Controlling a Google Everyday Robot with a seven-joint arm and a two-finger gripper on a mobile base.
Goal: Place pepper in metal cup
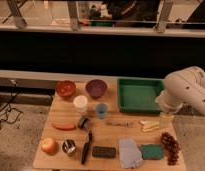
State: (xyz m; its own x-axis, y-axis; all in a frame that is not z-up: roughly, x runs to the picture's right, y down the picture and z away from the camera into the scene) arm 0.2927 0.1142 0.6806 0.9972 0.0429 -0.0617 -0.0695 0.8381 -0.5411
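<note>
The pepper (63,126), slim and orange-red, lies flat on the left side of the wooden table (111,137). The metal cup (69,147) stands upright near the front left corner, just in front of the pepper and next to a round yellow-red apple (48,145). My white arm (186,90) reaches in from the right. Its gripper (166,119) hangs by the table's right edge, in front of the green tray (140,95) and far from both pepper and cup. It holds nothing that I can see.
At the back stand an orange-brown bowl (65,88) and a purple bowl (96,88). A white cup (80,103), a blue cup (101,110) and a small tipped can (84,122) sit mid-table. A black-handled knife (86,147), dark sponge (104,151), grey cloth (130,152), green sponge (152,151) and grapes (169,147) line the front.
</note>
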